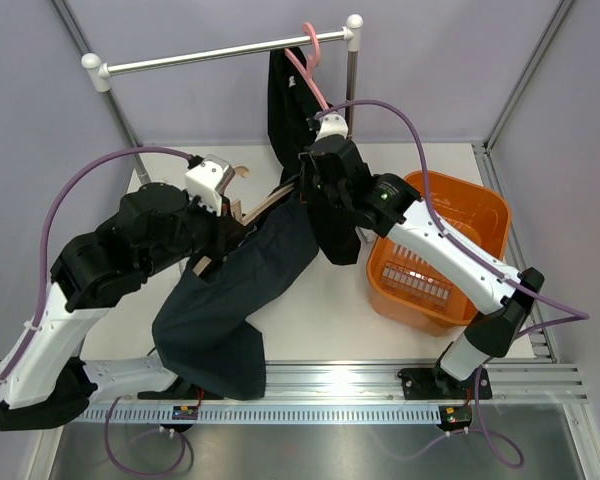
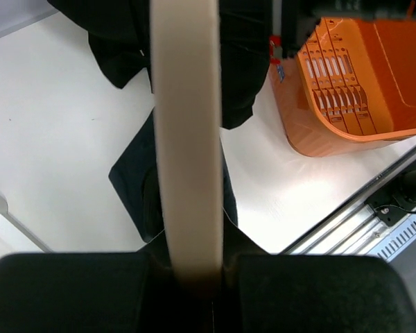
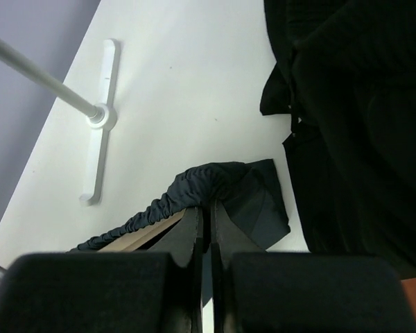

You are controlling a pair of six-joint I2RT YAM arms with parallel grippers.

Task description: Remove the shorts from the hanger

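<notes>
The navy shorts (image 1: 240, 300) drape over a wooden hanger (image 1: 267, 204) and hang down above the table. My left gripper (image 1: 230, 220) is shut on that hanger; in the left wrist view (image 2: 194, 267) the pale hanger bar (image 2: 186, 125) runs up out of the jaws. My right gripper (image 1: 303, 190) is shut on the gathered waistband of the navy shorts (image 3: 194, 182) at the hanger's end (image 3: 142, 234); its fingertips (image 3: 209, 208) are closed together. The black shorts (image 1: 285, 100) hang from a pink hanger (image 1: 310, 60) on the rail, just behind my right gripper.
A metal rail (image 1: 220, 52) on posts spans the back. An orange basket (image 1: 450, 250) stands at the right, under my right arm, and also shows in the left wrist view (image 2: 353, 90). The rack's white foot (image 3: 100, 118) lies on the table.
</notes>
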